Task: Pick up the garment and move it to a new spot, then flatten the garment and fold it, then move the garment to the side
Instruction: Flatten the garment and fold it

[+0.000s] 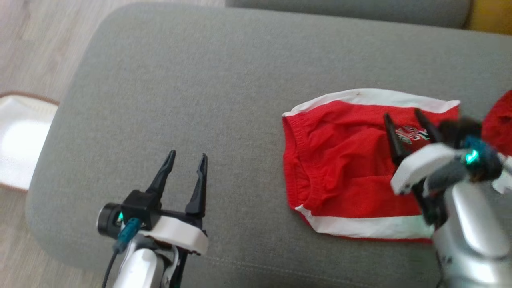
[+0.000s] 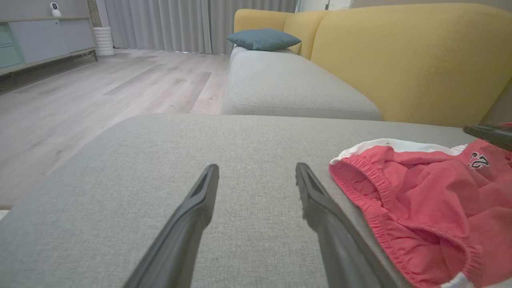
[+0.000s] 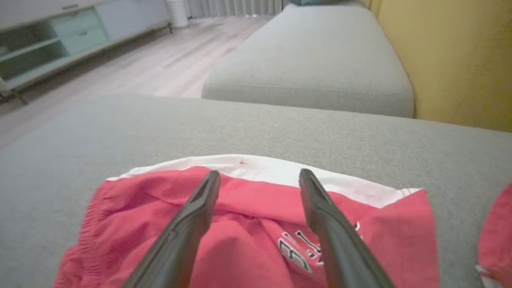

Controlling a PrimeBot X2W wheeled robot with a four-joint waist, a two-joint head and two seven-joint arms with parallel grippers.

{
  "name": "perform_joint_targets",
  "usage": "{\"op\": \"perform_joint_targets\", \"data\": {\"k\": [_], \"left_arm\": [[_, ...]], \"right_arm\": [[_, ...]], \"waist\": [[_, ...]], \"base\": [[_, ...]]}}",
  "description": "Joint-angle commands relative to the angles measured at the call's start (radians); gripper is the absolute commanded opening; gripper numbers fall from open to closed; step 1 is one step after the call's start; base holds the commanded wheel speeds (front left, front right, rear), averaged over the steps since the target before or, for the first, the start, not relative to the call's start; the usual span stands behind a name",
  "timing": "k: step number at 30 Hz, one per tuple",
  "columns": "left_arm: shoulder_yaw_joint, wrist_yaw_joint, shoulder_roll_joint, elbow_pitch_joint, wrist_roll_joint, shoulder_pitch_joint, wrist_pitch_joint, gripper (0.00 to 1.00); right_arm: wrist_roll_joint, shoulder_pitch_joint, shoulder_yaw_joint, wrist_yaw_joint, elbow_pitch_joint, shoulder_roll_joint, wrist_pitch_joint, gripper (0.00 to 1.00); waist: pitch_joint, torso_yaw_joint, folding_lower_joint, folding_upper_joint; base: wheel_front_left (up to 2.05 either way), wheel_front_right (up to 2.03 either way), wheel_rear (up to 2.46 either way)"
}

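Observation:
A pair of red shorts (image 1: pixel 344 160) with white side bands and a small printed logo lies spread on the grey cushion (image 1: pixel 200 80), right of centre; it also shows in the left wrist view (image 2: pixel 432 200) and the right wrist view (image 3: pixel 248 224). My right gripper (image 1: pixel 405 115) hovers open over the shorts near the logo, nothing between its fingers (image 3: pixel 320 208). My left gripper (image 1: pixel 188 157) stands open above bare cushion, well left of the shorts' waistband, its fingers (image 2: pixel 200 200) holding nothing. A second patch of red fabric (image 1: pixel 500 120) shows at the right edge.
The cushion's rounded front-left edge drops to a pale wood floor (image 1: pixel 32 44). A white object (image 1: pixel 20 140) lies on the floor to the left. Beyond are another grey seat (image 2: pixel 288 84), a yellow backrest (image 2: pixel 400 60), a blue pillow (image 2: pixel 264 39) and a low cabinet (image 3: pixel 60 36).

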Motion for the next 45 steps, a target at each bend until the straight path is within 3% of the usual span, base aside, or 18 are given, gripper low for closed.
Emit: {"op": "perform_joint_targets", "data": {"k": [1,8,11,16,17,18,19,31,45], "left_arm": [[0.017,0.004,0.003,-0.036,-0.006,-0.054,-0.005,1.0],[-0.013,0.009,0.003,-0.027,-0.029,-0.091,-0.005,1.0],[-0.03,0.018,0.003,-0.025,-0.044,-0.11,-0.005,1.0],[-0.037,0.022,0.003,-0.025,-0.049,-0.119,-0.005,1.0],[-0.037,0.022,0.003,-0.025,-0.049,-0.122,-0.005,1.0],[-0.037,0.023,0.003,-0.025,-0.05,-0.124,-0.005,1.0],[-0.036,0.023,0.003,-0.024,-0.05,-0.126,-0.005,1.0],[-0.055,0.027,0.003,-0.032,-0.059,-0.143,-0.005,1.0],[-0.081,0.024,0.003,-0.036,-0.07,-0.176,-0.005,1.0]], "right_arm": [[-0.013,-0.072,0.019,0.002,-0.001,-0.026,0.042,1.0],[-0.024,-0.244,0.002,0.002,0.182,-0.087,0.23,1.0],[-0.029,-0.318,0.022,0.002,0.29,-0.127,0.344,1.0],[-0.015,-0.36,0.078,0.002,0.359,-0.16,0.432,1.0],[-0.008,-0.366,0.092,0.002,0.367,-0.165,0.444,0.8],[-0.001,-0.373,0.103,0.002,0.369,-0.169,0.446,0.05],[0.005,-0.381,0.113,0.002,0.37,-0.174,0.445,0.0],[0.01,-0.53,0.12,0.002,0.378,-0.197,0.255,0.0],[-0.094,-0.785,0.057,0.002,0.533,-0.207,0.113,0.0]], "waist": [[0.037,0.026,0.0,-0.0001],[0.108,0.076,0.0,-0.0001],[0.135,0.098,0.0,-0.0001],[0.153,0.11,0.0,-0.0001],[0.156,0.111,0.0,-0.0001],[0.158,0.112,0.0,-0.0001],[0.161,0.113,0.0,-0.0001],[0.186,0.119,0.0,-0.0001],[0.243,0.167,0.0,-0.0001]], "base": [[0.0,0.0,0.0],[0.0,0.0,0.0],[0.0,0.0,0.0],[0.0,0.0,0.0],[0.0,0.0,0.0],[0.0,0.0,0.0],[0.0,0.0,0.0],[0.0,0.0,0.0],[0.0,0.0,0.0]]}}
